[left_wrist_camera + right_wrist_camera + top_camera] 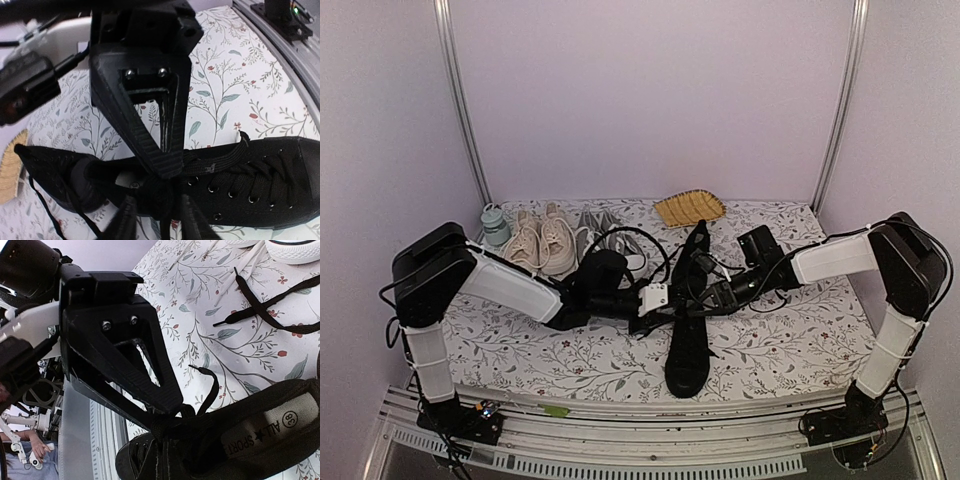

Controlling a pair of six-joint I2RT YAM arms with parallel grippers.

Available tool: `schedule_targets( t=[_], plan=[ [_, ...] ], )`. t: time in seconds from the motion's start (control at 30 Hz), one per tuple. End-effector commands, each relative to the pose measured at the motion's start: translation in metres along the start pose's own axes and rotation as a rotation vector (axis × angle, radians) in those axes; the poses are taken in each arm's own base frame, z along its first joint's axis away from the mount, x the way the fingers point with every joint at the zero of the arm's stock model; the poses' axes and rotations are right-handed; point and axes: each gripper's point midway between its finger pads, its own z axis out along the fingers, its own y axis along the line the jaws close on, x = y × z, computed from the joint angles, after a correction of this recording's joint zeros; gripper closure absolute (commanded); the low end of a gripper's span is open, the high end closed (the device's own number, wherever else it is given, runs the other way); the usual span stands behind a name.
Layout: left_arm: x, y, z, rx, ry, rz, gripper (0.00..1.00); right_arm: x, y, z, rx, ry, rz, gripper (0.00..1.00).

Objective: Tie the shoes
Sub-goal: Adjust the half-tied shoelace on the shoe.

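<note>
One black sneaker (686, 350) lies mid-table with its toe toward the near edge. It also shows in the left wrist view (260, 185) and in the right wrist view (260, 440). My left gripper (662, 312) and right gripper (695, 304) meet over its top eyelets. In the left wrist view the left gripper (167, 172) is partly open by the black lace (220, 160) at the knot. In the right wrist view the right gripper (167, 416) is shut on the lace, one lace end (210, 387) curling free. The second black sneaker (603, 270) lies just behind the first.
A beige pair (542, 245) and a grey pair with white toe caps (617, 242) stand at the back left beside a small pale bottle (495, 224). A woven yellow piece (689, 208) lies at the back. A loose black lace (265, 310) crosses the cloth.
</note>
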Motion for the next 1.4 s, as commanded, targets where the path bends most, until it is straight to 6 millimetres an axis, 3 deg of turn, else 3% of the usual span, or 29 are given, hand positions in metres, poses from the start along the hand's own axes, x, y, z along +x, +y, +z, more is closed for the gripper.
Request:
schedule_targets(
  t=[0.0, 0.17, 0.37, 0.5, 0.63, 1.07, 1.37],
  plan=[
    [-0.010, 0.013, -0.015, -0.073, -0.043, 0.049, 0.60, -0.008, -0.006, -0.004, 0.025, -0.025, 0.024, 0.99],
    [-0.015, 0.008, -0.021, -0.084, -0.040, 0.104, 0.57, -0.010, -0.008, -0.002, 0.022, -0.037, 0.048, 0.99],
    [-0.022, -0.001, -0.016, -0.082, -0.038, 0.146, 0.73, -0.016, -0.010, -0.002, 0.017, -0.058, 0.077, 0.99],
    [-0.014, -0.001, -0.004, -0.069, -0.005, 0.123, 0.86, -0.016, -0.016, -0.002, 0.032, -0.061, 0.110, 0.99],
    [-0.008, 0.005, -0.001, -0.092, 0.019, 0.103, 0.91, -0.013, -0.018, -0.003, 0.033, -0.061, 0.125, 0.99],
    [0.004, 0.014, 0.013, -0.111, 0.078, 0.072, 0.94, -0.012, -0.023, 0.000, 0.036, -0.065, 0.160, 0.99],
    [0.008, 0.013, 0.011, -0.112, 0.093, 0.018, 0.83, -0.011, -0.025, 0.000, 0.046, -0.063, 0.164, 0.99]
  ],
)
